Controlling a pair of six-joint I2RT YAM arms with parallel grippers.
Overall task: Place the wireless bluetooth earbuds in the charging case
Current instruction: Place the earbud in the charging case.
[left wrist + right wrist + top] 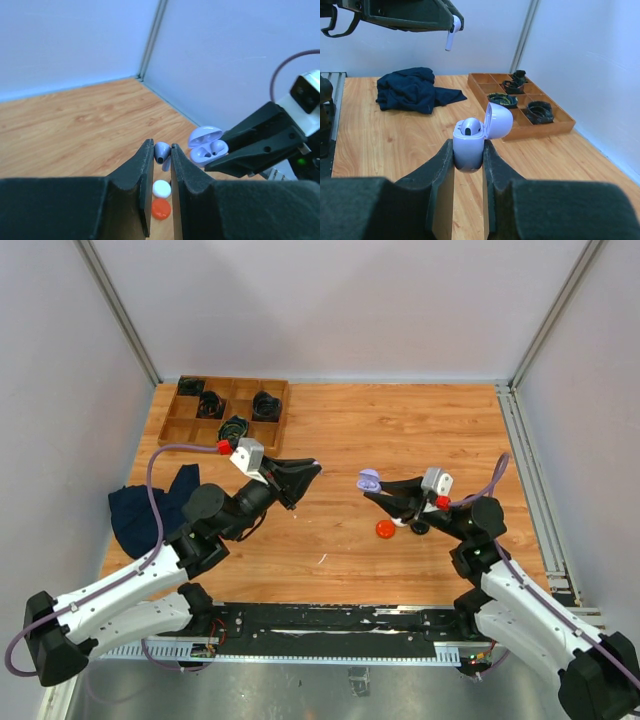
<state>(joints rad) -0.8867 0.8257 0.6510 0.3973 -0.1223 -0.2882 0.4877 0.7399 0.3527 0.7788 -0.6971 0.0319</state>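
No text, label, brand, number or sign could be read in any of the views.

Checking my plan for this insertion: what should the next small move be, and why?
Probably ease the earbud over toward the charging case until it hangs above the open well. The left jaws pinch the bud, the right jaws hold the case with lid up, and a gap separates them.
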